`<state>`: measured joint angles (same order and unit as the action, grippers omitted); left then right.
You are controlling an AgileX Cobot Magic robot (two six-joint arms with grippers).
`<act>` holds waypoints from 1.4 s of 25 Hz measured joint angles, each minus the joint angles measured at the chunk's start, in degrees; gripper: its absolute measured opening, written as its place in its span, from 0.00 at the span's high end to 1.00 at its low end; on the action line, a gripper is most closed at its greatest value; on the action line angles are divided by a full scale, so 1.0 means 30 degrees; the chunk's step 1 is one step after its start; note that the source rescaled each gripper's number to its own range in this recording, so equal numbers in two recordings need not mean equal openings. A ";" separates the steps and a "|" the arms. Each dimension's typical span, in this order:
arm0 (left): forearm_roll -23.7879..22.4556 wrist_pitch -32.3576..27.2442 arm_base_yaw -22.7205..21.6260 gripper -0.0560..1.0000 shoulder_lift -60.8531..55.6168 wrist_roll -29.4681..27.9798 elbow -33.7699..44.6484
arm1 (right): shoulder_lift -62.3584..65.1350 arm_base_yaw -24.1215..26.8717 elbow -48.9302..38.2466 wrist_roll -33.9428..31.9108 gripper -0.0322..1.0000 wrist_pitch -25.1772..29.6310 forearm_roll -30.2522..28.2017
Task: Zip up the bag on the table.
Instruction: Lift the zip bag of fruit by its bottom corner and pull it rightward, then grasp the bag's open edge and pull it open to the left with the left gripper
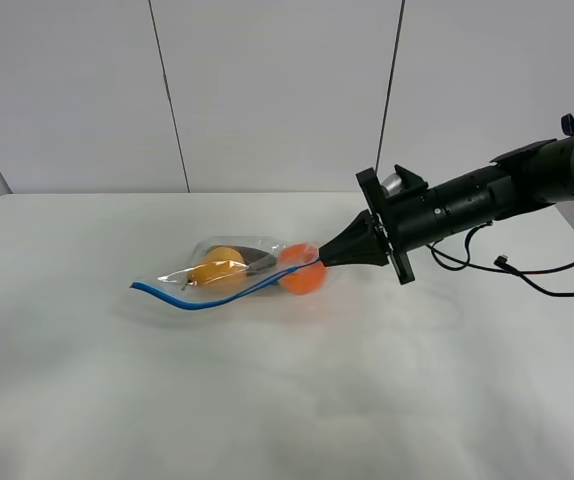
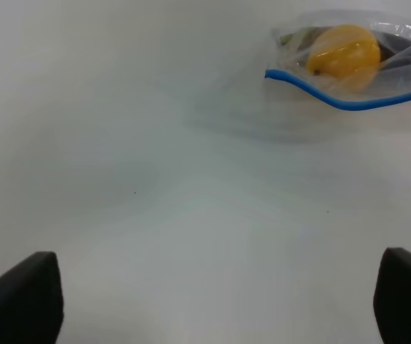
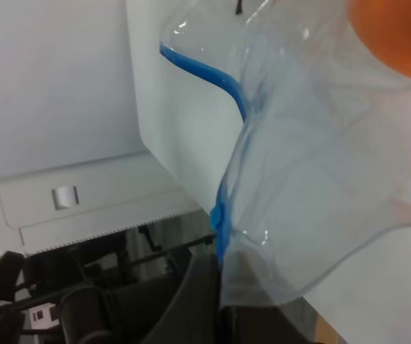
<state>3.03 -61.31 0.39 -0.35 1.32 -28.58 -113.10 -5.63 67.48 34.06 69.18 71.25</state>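
Observation:
The clear crinkly bag point(image 1: 229, 272) lies in the middle of the white table point(image 1: 267, 400), with a yellow toy fruit point(image 1: 217, 268) and an orange one point(image 1: 302, 272) inside. Its blue zipper strip point(image 1: 195, 303) curves along the near edge. My right gripper point(image 1: 323, 257) is shut on the bag's right end, where the strip ends. In the right wrist view the strip point(image 3: 205, 72) runs down into the closed fingers point(image 3: 205, 301). My left gripper point(image 2: 213, 315) is open and empty over bare table, well short of the bag point(image 2: 399, 79). It does not show in the high view.
The right arm point(image 1: 487, 195) reaches in from the right above the table, with loose cables point(image 1: 527, 275) hanging beside it. A grey panelled wall point(image 1: 267, 90) stands behind the table's far edge. Dark equipment point(image 3: 84, 301) sits beyond the table's edge.

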 joint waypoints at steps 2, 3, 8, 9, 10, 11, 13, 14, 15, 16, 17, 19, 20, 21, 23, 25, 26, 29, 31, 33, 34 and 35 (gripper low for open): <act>0.0000 0.0000 0.0000 0.00 0.0000 0.0000 0.0000 | 0.0000 0.0000 0.0000 0.0000 0.97 0.0000 -0.0214; 0.0000 0.0000 0.0000 0.00 0.0000 0.0000 0.0000 | 0.0000 0.0000 0.0000 0.0000 0.97 0.0000 -0.0260; 0.0000 0.0000 0.0000 0.00 0.0000 0.0000 0.0000 | 0.0000 0.0000 0.0000 0.0000 0.97 0.0000 -0.0303; 0.0000 0.0000 0.0000 0.00 0.0000 0.0000 0.0000 | 0.0000 0.0000 0.0000 0.0000 0.97 0.0000 -0.0303; 0.0000 0.0000 0.0000 0.00 0.0000 0.0000 0.0000 | 0.0000 0.0000 0.0000 0.0000 0.97 0.0000 -0.0303; 0.0000 0.0000 0.0000 0.00 0.0000 0.0000 0.0000 | 0.0000 0.0000 0.0000 0.0000 0.97 0.0000 -0.0303; 0.0000 0.0166 0.0000 0.00 0.0000 -0.0019 -0.0048 | 0.0000 0.0000 0.0000 0.0000 0.97 0.0000 -0.0303; 0.0000 0.0333 0.0000 0.00 0.0135 -0.0127 -0.0237 | 0.0000 0.0000 0.0000 0.0000 0.97 0.0000 -0.0303; 0.0000 0.0663 0.0000 0.00 0.0461 -0.0226 -0.0518 | 0.0000 0.0000 0.0000 0.0000 0.97 0.0000 -0.0320; 0.0000 0.1153 0.0000 0.00 0.0916 -0.0302 -0.0903 | 0.0000 0.0000 0.0000 0.0000 0.97 0.0000 -0.0320; 0.0000 0.1658 0.0000 0.00 0.1656 -0.0321 -0.1463 | 0.0000 0.0000 0.0000 0.0000 0.97 0.0000 -0.0320; 0.0103 0.2299 0.0000 0.00 0.3702 -0.0440 -0.2793 | 0.0000 0.0000 0.0000 0.0000 0.97 0.0000 -0.0320; 0.0177 0.2454 0.0000 0.00 0.4752 -0.0440 -0.3515 | 0.0000 0.0000 0.0000 0.0000 0.97 0.0000 -0.0320; 0.0234 0.2507 0.0000 0.00 0.6099 -0.0440 -0.4255 | 0.0000 0.0000 0.0000 0.0000 0.97 0.0000 -0.0320; 0.0234 0.2522 0.0000 0.00 0.8910 -0.0297 -0.5609 | 0.0000 0.0000 0.0000 0.0000 0.97 0.0000 -0.0320; 0.0249 0.2570 0.0000 0.00 1.1396 0.0243 -0.7037 | 0.0000 0.0000 0.0000 0.0000 0.97 0.0000 -0.0320; 0.0249 0.2568 0.0000 0.00 1.2680 0.0841 -0.7601 | 0.0000 0.0000 0.0000 0.0000 0.97 0.0000 -0.0320; 0.0249 0.2715 0.0000 0.00 1.5885 0.3495 -0.9284 | 0.0000 0.0000 0.0000 0.0000 0.97 0.0000 -0.0320; 0.0249 0.2928 0.0000 0.00 1.7592 0.6328 -1.0075 | 0.0000 0.0000 0.0000 0.0000 0.97 0.0000 -0.0320; 0.0360 0.3278 0.0025 0.00 1.8910 0.9554 -1.0435 | 0.0000 0.0000 0.0000 0.0000 0.97 0.0000 -0.0320; 0.0506 0.3554 0.0093 0.01 1.9463 1.1143 -1.0465 | 0.0000 0.0000 0.0000 0.0000 0.97 0.0000 -0.0320; 0.0816 0.3816 0.0207 0.02 1.9949 1.3009 -1.0481 | 0.0000 0.0000 0.0000 0.0000 0.97 0.0000 -0.0320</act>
<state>5.48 -49.86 1.01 59.50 40.35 -60.03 -113.10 -5.63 67.48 34.06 69.18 70.29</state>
